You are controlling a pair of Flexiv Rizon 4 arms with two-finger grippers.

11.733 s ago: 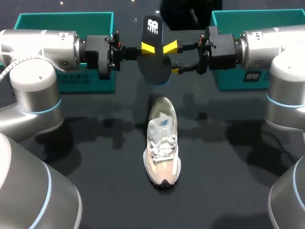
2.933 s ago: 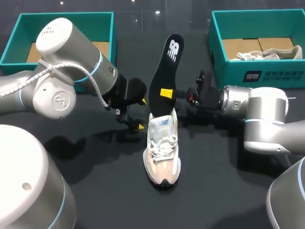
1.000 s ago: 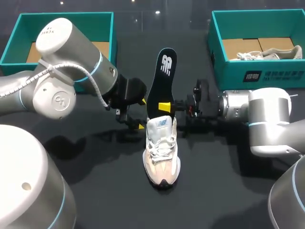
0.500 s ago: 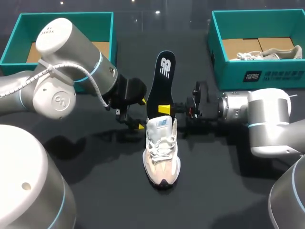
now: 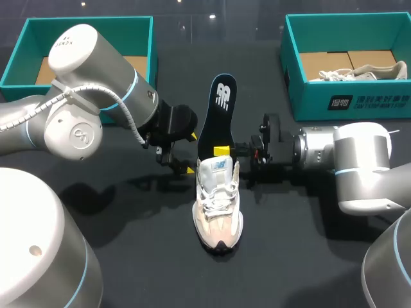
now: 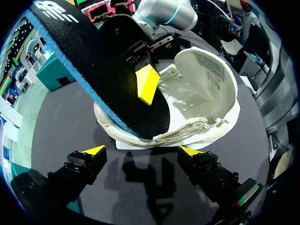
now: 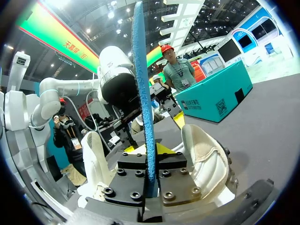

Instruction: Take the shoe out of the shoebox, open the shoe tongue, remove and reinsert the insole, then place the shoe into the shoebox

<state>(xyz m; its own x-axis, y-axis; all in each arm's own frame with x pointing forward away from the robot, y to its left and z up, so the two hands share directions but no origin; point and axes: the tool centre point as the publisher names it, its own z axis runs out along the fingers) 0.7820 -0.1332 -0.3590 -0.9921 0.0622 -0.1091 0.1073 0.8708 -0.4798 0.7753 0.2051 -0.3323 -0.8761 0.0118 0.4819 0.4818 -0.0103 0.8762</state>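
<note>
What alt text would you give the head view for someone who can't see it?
The right gripper holds a black insole nearly upright, its lower end inside the opening of a pale sneaker in the middle of a dark table. The left gripper hangs open beside the sneaker's heel, and two teal shoeboxes sit at the far corners.

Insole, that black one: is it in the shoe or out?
Partly in: the insole has its lower end inside the shoe opening; the rest sticks up, clamped in the right pincer.
</note>
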